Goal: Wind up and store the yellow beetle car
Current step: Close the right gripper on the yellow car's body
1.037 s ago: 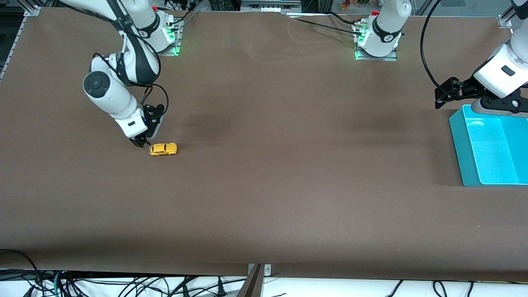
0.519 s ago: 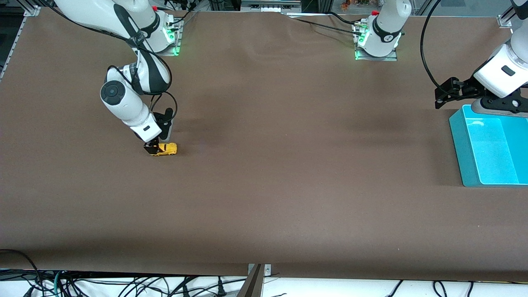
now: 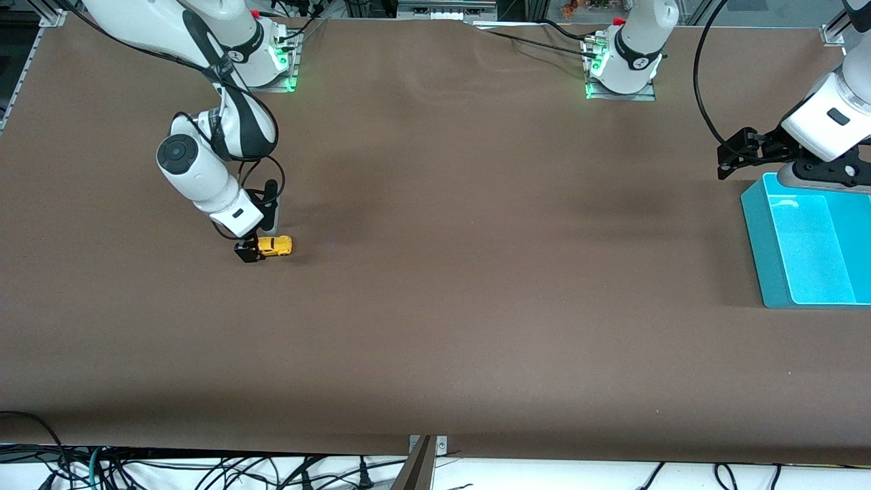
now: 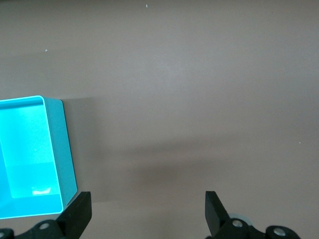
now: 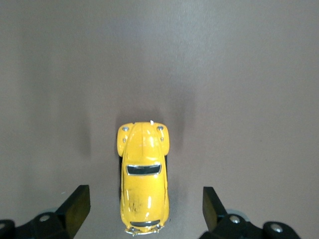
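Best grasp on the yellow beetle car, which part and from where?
Come from straight above and pinch the flat door sides of the yellow beetle car. The roof is rounded and would likely slip. It sits upright on its wheels, and the right gripper, jaws open, already straddles its rear half, lined up along its length.

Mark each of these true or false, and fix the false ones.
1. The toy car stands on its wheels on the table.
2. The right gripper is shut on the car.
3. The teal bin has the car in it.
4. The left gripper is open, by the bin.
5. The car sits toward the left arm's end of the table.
1. True: the toy car stands on its wheels on the table.
2. False: the right gripper is open, its fingers either side of the car.
3. False: no car shows in the teal bin.
4. True: the left gripper is open beside the bin.
5. False: it sits toward the right arm's end.
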{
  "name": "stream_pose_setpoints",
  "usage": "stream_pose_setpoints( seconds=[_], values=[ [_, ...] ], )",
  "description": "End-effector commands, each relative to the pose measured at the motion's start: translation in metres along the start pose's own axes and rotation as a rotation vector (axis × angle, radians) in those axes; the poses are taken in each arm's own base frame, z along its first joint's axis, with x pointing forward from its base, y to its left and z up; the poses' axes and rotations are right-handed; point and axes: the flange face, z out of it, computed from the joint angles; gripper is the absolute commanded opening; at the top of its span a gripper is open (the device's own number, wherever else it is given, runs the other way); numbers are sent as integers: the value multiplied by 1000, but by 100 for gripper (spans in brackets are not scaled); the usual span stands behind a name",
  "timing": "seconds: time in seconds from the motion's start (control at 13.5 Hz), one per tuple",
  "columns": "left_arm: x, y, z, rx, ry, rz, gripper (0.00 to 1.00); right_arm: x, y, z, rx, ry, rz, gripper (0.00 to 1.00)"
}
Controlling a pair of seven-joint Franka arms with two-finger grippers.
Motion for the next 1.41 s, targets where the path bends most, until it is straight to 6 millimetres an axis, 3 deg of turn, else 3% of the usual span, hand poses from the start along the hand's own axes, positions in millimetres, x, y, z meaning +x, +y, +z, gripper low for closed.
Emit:
stream_pose_setpoints(
  seconds=[0.0, 0.22, 0.67, 0.81, 1.33],
  values=[
    [1, -1, -6, 19, -3, 18, 100, -2, -2, 13, -11, 10, -12, 100],
    [1, -1, -6, 19, -3, 18, 100, -3, -5, 22, 2, 13, 1, 97],
    [1, -2, -5, 19, -3, 17, 100, -3, -7, 28, 7, 14, 8, 35],
    [1, -1, -6, 19, -3, 18, 100, -4, -8, 31, 13, 14, 11, 21],
    [1, -1, -6, 19, -3, 18, 100, -20, -9, 38, 17, 14, 50, 20]
  ],
)
